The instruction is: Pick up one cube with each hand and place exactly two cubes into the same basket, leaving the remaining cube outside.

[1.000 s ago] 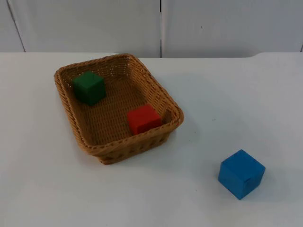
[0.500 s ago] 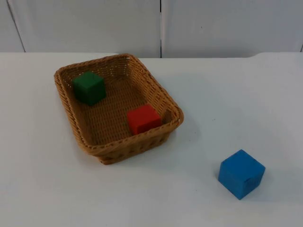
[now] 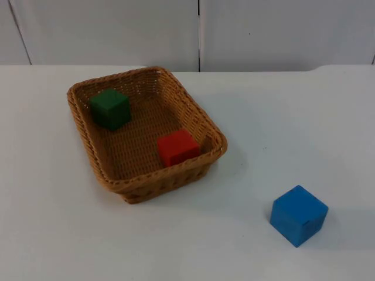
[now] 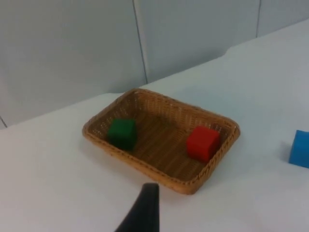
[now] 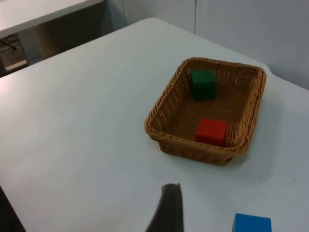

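A: Start with the biggest thing. Where does everything sit?

B: On the white table (image 3: pixel 275 111), which runs back to the grey partition wall (image 3: pixel 117 32). I'll place everything else against the wicker basket (image 3: pixel 202 167).

A: And the arms?

B: Both are held high and well back from the basket, each looking down on it from a distance. Of the left gripper (image 4: pixel 145 212) one black fingertip stands up in the left wrist view, short of the basket's near rim and clear of it. Of the right gripper (image 5: pixel 168 209) one dark fingertip shows in the right wrist view, also short of the basket and apart from it. Neither touches anything.

A: Are the claws apart or together?

B: I cannot tell for either; a single fingertip of each is all there is to go on.

A: What's in the basket?

B: Two cubes. The green cube (image 3: pixel 110 108) rests on the basket floor near its far corner, toward the wall. The red cube (image 3: pixel 177 147) rests near the opposite end, close against the rim on the side facing the blue cube. The two are well apart from each other.

A: And the third cube?

B: The blue cube (image 3: pixel 298 215) stands on the bare table, outside the basket and well apart from it, beyond the corner nearest the red cube.
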Controlling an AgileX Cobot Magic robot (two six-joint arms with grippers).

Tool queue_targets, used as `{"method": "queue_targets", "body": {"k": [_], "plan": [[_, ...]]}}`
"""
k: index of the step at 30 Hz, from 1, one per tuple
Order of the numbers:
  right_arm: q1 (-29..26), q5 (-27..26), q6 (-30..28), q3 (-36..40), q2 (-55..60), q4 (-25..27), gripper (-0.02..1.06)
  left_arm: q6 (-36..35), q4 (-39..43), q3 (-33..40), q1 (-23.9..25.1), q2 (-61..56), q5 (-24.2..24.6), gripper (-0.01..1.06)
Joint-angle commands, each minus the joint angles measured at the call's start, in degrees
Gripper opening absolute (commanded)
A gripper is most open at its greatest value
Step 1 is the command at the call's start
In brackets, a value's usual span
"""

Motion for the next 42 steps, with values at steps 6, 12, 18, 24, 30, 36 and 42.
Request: {"method": "queue_targets", "body": {"k": [6,12,18,24,30,36,42], "plan": [[0.39,3.79,0.17,0.29,-4.90,-0.40,0.70,-7.15,4.83,7.15,-0.05,-5.34,0.32,0.91],[0.39,8.23,4.92,0.29,-9.39,-4.60,0.70,-7.78,6.57,9.86,-0.05,-5.34,0.70,0.91],[0.39,14.92,11.88,0.29,-14.62,-10.63,0.70,-7.78,6.44,11.72,-0.05,-5.34,0.23,0.91],[0.39,20.04,14.38,0.29,-20.22,-13.32,0.70,-7.78,6.65,11.72,-0.05,-5.34,0.35,0.91],[0.39,22.09,15.25,0.29,-24.26,-13.40,0.70,-7.78,6.77,11.83,-0.05,-5.34,0.46,0.91],[0.39,26.52,15.25,0.57,-24.26,-13.40,0.70,-7.78,6.77,11.95,-0.05,-5.34,0.58,0.91],[0.39,26.16,15.25,2.75,-24.26,-13.60,0.70,-7.78,6.77,11.95,-0.05,-5.34,0.58,0.91]]}}
